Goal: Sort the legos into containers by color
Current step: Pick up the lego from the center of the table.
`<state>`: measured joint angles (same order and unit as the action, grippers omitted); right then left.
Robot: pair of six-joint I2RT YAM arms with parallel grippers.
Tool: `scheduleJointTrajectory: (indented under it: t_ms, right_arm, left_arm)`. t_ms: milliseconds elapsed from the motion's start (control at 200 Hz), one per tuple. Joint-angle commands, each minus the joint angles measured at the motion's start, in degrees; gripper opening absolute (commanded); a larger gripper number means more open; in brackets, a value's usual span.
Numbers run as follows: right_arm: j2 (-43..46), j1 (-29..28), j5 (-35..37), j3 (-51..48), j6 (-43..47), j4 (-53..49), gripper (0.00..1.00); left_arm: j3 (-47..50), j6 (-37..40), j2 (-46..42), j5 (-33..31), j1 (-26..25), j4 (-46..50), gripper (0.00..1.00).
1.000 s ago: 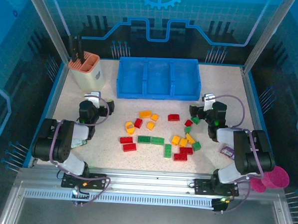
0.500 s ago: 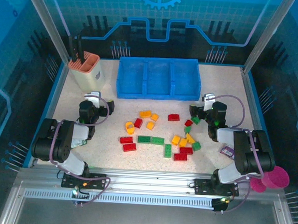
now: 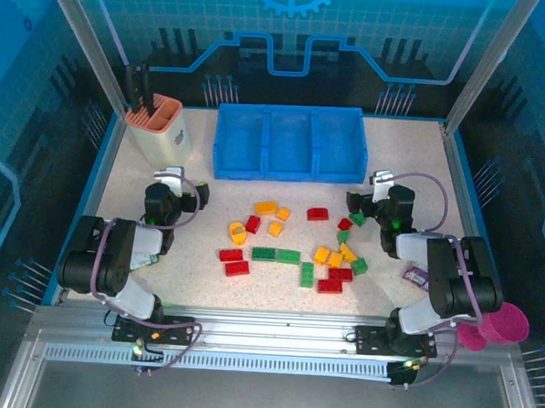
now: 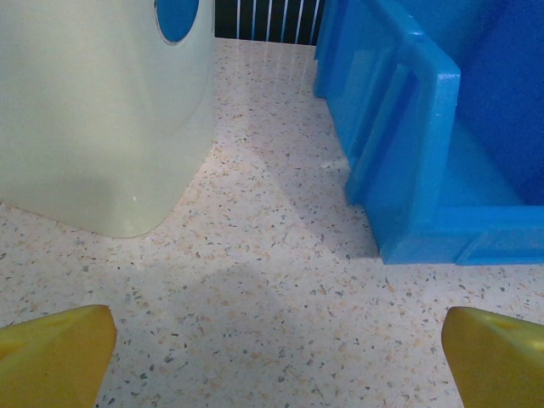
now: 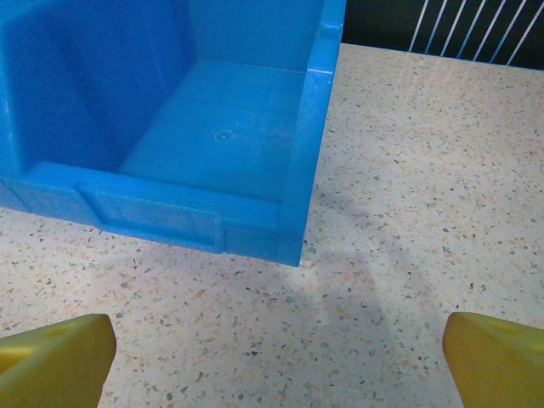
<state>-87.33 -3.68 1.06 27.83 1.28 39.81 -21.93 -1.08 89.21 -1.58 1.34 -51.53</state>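
Left gripper (image 4: 272,361) and right gripper (image 5: 272,361) hang released, holding nothing, facing the far containers (image 3: 285,174), which look empty. The legos (image 3: 275,255) all lie scattered mid-table. Sorting looks not yet begun, with every brick left to place.

a: the pale speckled tabletop (image 4: 280,280) looks like smooth stone composite with a faint sheen.
b: and the bright blue plastic three-compartment tray (image 5: 255,225)?
a: moulded plastic, finely pebbled, semi-gloss. the cream rounded holder (image 4: 102,127) is smoother plastic, satin.
b: the small red, green and yellow-orange plastic bricks (image 3: 288,256) look hard and glossy. the ribbed silver rail (image 3: 275,337) at the near edge is dull metal.
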Motion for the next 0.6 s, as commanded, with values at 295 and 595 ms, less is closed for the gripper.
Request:
scheduleJointTrajectory:
  t_ms: [295,595]
  right_arm:
    - [0.99,2.19,3.47,4.93,-3.71,-7.98,1.0]
    - [1.38,0.08,-4.04,30.98,-12.01,-51.88,1.0]
  left_arm:
    - [0.44,0.55,-0.63,1.55,0.0,-2.41,0.99]
    - [-14.97,-6.26,-23.86,-13.5,-5.73,37.8,0.99]
